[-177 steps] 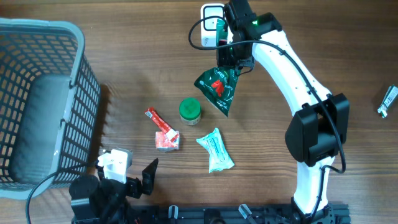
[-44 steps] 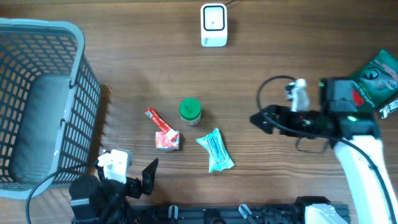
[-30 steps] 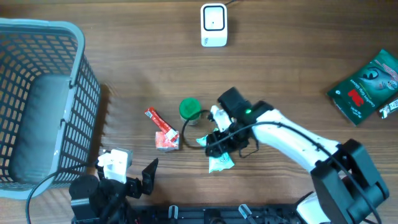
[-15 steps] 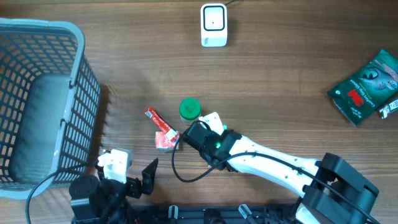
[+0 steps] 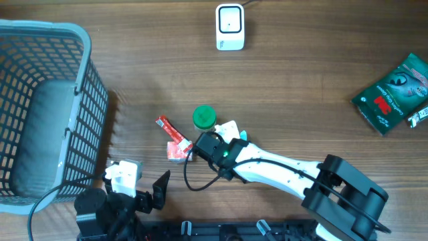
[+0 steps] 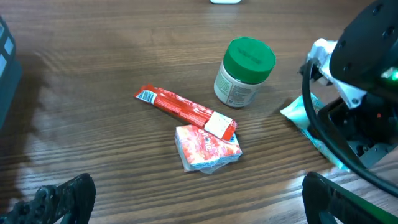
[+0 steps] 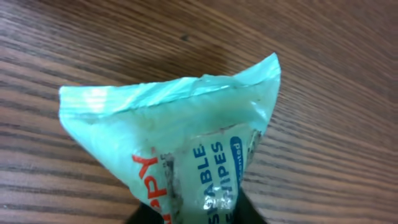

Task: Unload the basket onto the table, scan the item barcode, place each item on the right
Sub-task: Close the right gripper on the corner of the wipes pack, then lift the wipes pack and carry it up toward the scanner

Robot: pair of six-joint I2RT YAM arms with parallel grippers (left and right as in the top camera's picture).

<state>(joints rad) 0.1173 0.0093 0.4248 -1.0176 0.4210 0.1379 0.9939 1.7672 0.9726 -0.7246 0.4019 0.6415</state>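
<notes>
We pinch the soft, slippery mint-green plastic wipes packet (image 7: 186,143) near one end in the right jaws; the left jaws gape empty.

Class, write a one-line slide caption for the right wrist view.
Right gripper pinching a mint-green wipes packet on the wooden table.

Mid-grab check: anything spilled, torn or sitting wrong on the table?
Nothing spilled or torn. Only the wipes packet looks puckered where the right end effector pinches it; the green-lidded jar stands upright.
</notes>
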